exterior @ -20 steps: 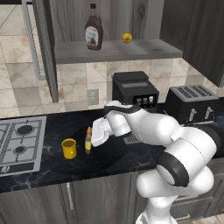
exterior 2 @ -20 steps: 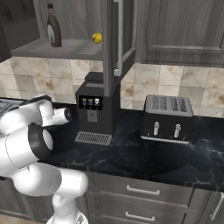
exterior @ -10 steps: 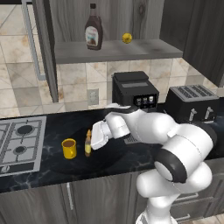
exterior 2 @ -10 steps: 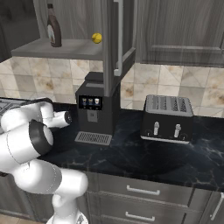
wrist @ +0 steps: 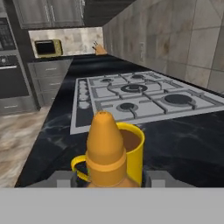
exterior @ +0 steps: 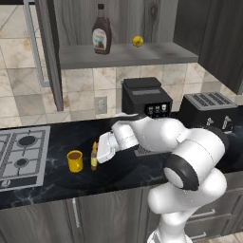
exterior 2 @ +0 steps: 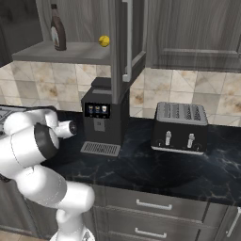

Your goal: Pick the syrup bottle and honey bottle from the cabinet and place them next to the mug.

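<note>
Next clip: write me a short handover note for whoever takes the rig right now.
Gripper: at the honey bottle, a finger on each side in the hand view; grip cannot be confirmed.
Honey bottle: upright on the counter, right beside the mug.
Syrup bottle: on the cabinet shelf, untouched.
Done: honey brought down next to the mug.
Left: let go, fetch the syrup bottle, set it by the mug.

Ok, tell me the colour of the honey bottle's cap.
Orange, on the honey bottle; the hand view shows it best.
</note>
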